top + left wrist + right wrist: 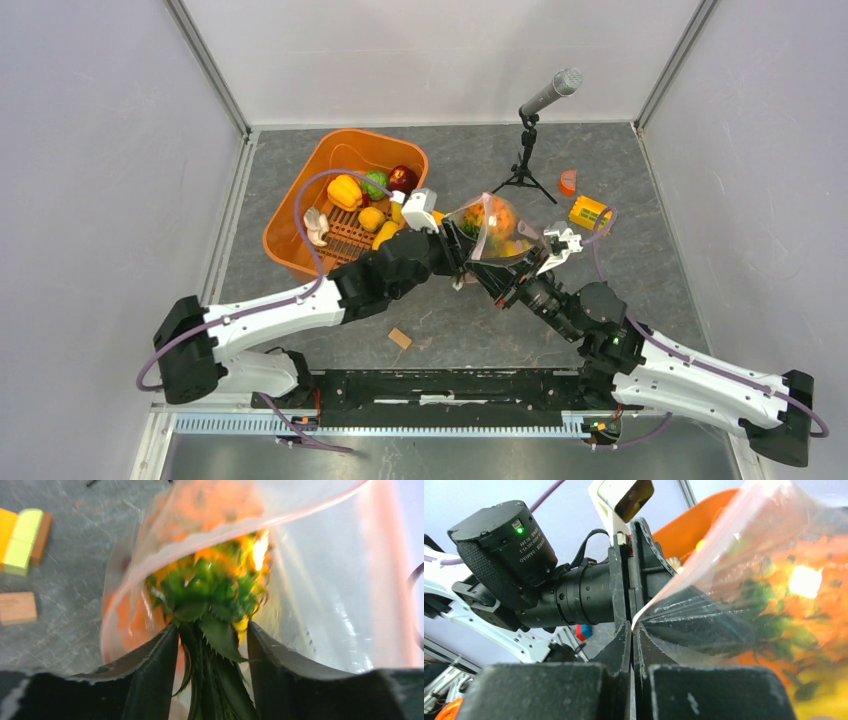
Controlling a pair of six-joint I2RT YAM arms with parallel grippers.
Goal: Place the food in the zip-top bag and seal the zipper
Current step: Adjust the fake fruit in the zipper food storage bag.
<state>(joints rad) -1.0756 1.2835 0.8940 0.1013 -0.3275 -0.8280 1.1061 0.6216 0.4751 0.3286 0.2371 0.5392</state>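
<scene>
the job was partway done. my left pincer [211, 630] was opening around the leafy crown of the pineapple [210, 582], and the fruit's body sat just ahead of my fingertips, inside the mouth of the bag [330, 595]. my right pincer [632, 630] was pinched flat on the bag's edge, holding it up off the counter [450, 150] between my two wrists. through the clear film ahead of the right pincer i saw orange and yellow shapes, so i judged some food was in already. they blurred together and i could not count them. the zipper [220, 530] arched wide open above the left pincer, and i saw no slider. by my reckoning, what remained was to finish letting go of the pineapple, bring over the rest, and run the zipper shut.

the count was one bag, one pineapple, and two pincers, both occupied. to the left of my left pincer, the tub [290, 225] held what i took for five coloured pieces: a pepper [344, 190], a green one, a dark red one and two more yellow, plus one pale piece. beyond my right pincer lay one orange wedge [567, 182], which i judged to be food, and one stack of yellow blocks [589, 213]. one wooden block [400, 338] lay on the near side of the left pincer. one microphone [550, 95] stood past the bag.
</scene>
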